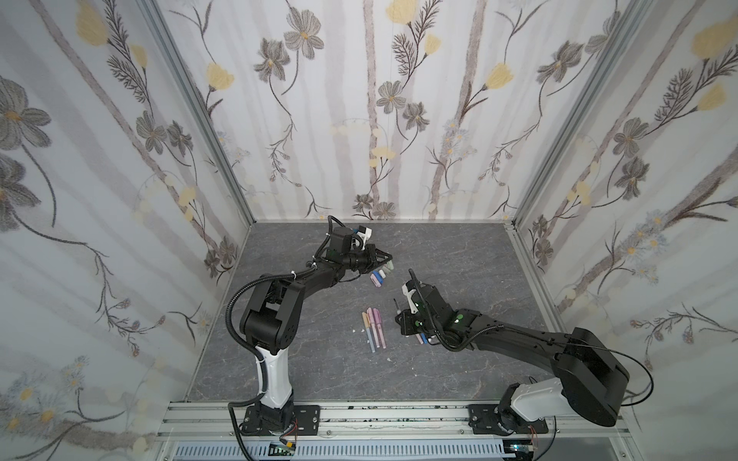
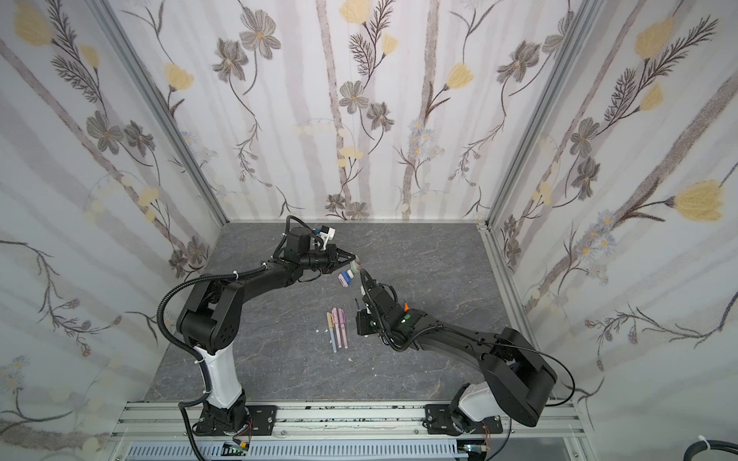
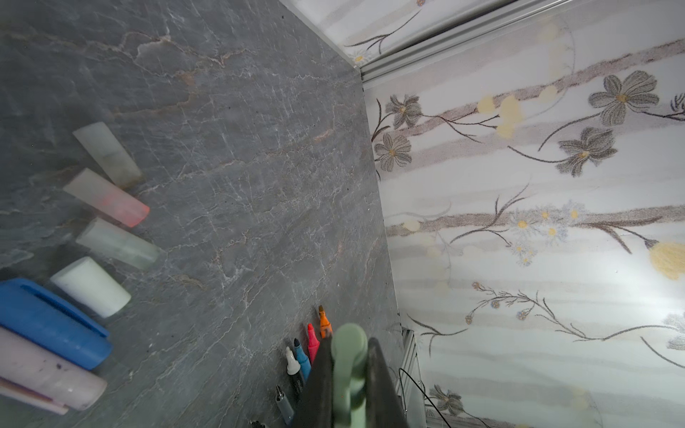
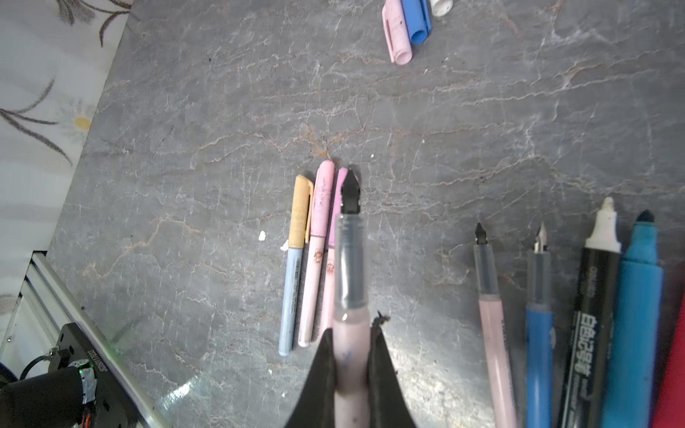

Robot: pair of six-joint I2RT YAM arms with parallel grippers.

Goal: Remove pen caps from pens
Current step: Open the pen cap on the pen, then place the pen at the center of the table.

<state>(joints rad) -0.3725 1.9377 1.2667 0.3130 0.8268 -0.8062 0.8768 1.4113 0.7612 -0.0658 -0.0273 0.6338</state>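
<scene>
left gripper (image 3: 349,344): clamped on green cap (image 3: 346,381), off the table (image 3: 241,148)
right gripper (image 4: 352,333): clamped on pale pink pen (image 4: 350,266), nib bare, near capped pens
loose caps (image 3: 90,287): six in a row on table, beside left gripper
capped pens (image 4: 309,259): three side by side, mid table, caps on
uncapped pens (image 4: 593,296): row lying on table by right gripper, tips bare

Grey veined tabletop (image 1: 459,259); floral-papered walls (image 1: 359,99); aluminium rail (image 1: 399,415) along near edge; white specks (image 4: 262,235).
</scene>
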